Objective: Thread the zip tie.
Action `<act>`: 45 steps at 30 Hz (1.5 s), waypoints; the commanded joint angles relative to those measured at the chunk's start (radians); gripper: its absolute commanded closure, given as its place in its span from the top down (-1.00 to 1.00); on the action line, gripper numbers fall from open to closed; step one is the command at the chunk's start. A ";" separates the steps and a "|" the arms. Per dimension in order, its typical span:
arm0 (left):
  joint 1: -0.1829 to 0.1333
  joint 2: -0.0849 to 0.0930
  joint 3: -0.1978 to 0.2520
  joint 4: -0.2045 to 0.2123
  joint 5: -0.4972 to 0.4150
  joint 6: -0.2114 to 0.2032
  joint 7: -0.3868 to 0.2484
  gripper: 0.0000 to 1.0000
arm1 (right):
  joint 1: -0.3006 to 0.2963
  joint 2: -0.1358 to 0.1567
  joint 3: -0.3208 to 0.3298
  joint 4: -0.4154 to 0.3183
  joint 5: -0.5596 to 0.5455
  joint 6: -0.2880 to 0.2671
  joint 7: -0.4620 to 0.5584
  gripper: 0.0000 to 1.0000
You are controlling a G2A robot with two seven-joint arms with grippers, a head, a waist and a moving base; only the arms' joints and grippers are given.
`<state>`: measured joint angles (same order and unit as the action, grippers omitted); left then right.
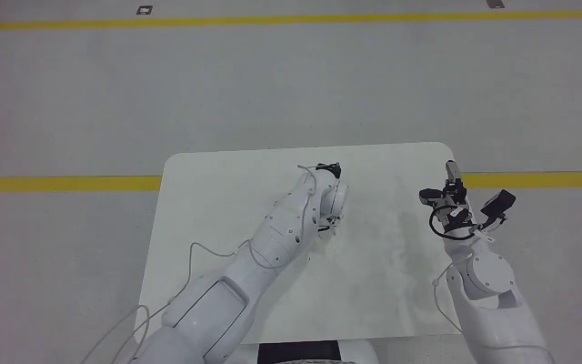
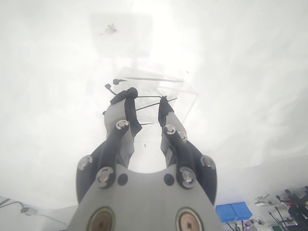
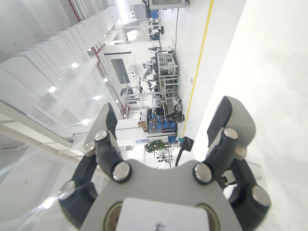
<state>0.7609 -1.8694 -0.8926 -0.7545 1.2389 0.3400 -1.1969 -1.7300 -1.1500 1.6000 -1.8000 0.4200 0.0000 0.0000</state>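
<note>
Black zip ties [image 2: 154,79] lie right at the tips of my left end effector [image 2: 148,96], near the middle of the table, a little toward the far side. Two strands cross the gap between its fingers [image 2: 130,109], and others lie just beyond. A clear box [image 2: 190,102] sits under and past them, its walls close to my tips. The left stands partly apart; whether it touches a strand I cannot tell. My right end effector [image 3: 168,111], at the table's right edge, gapes wide and empty.

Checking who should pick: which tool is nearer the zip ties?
Left. The left tool hangs over the zip ties, fingertips close to them; the right tool is at the edge of the table, pointing into the room.
</note>
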 commanded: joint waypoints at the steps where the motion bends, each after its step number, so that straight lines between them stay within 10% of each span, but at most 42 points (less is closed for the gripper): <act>1: -0.003 -0.003 0.000 0.008 0.002 0.000 0.000 -0.54 | 0.000 0.000 0.000 0.000 0.000 0.000 0.000 1.00; 45: -0.030 -0.042 -0.025 0.088 -0.018 0.000 0.073 -0.46 | 0.000 0.000 0.000 0.000 0.000 0.000 0.000 1.00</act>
<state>0.7312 -1.9116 -0.9186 -0.6664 1.2213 0.3400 -1.1238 -1.7300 -1.1500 1.6000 -1.8000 0.4200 0.0000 0.0000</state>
